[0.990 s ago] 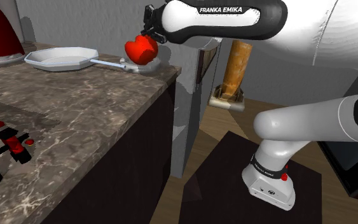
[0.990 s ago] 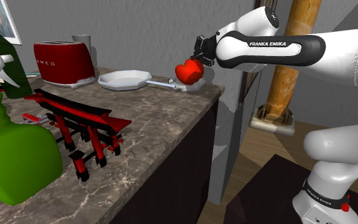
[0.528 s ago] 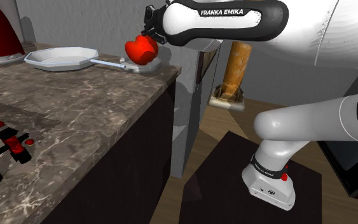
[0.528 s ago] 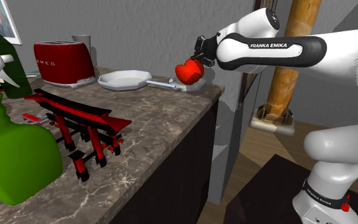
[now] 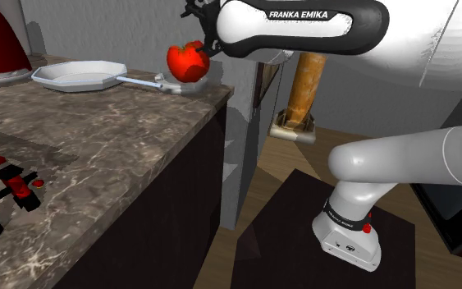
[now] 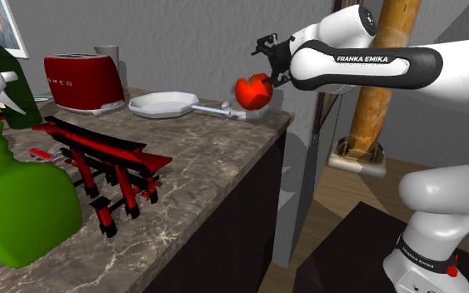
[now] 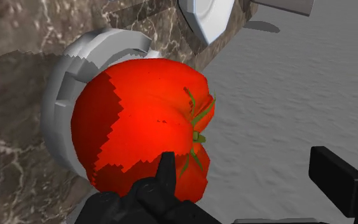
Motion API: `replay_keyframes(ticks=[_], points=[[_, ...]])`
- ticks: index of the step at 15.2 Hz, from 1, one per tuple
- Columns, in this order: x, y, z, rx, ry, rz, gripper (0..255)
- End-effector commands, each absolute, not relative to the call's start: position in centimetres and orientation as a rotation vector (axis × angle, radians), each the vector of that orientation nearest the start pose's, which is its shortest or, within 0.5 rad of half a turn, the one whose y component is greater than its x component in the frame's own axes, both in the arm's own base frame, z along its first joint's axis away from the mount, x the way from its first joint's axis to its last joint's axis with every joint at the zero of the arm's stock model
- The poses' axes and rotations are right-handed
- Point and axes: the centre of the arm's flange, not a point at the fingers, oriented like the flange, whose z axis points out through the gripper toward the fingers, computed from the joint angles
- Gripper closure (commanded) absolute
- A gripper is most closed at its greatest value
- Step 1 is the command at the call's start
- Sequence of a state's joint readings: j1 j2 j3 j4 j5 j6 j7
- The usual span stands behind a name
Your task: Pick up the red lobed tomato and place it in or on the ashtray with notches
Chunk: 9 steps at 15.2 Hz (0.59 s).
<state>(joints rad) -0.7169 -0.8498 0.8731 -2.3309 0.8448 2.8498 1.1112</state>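
I see the tomato (image 7: 139, 121) beside one of the fingers (image 7: 165, 172), on its outer side rather than in the gap between the two. Under the tomato, off to the outer side of that finger, the ashtray (image 7: 60, 95) sits on the tabletop (image 5: 98, 139) at its corner, by the edge. Farther beyond the fingers lies the pan (image 5: 77, 76), its handle toward the ashtray, with the toaster (image 6: 82, 81) behind it.
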Motion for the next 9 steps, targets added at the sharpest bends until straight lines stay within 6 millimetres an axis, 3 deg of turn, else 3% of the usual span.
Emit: replay_keyframes(ticks=[1,2,9], points=[[39.59,15.35,64.09,-1.723,1.447,-1.067,0],[38.67,15.38,64.57,-1.723,1.447,-1.067,0],[38.67,15.38,64.57,-1.723,1.447,-1.067,0]])
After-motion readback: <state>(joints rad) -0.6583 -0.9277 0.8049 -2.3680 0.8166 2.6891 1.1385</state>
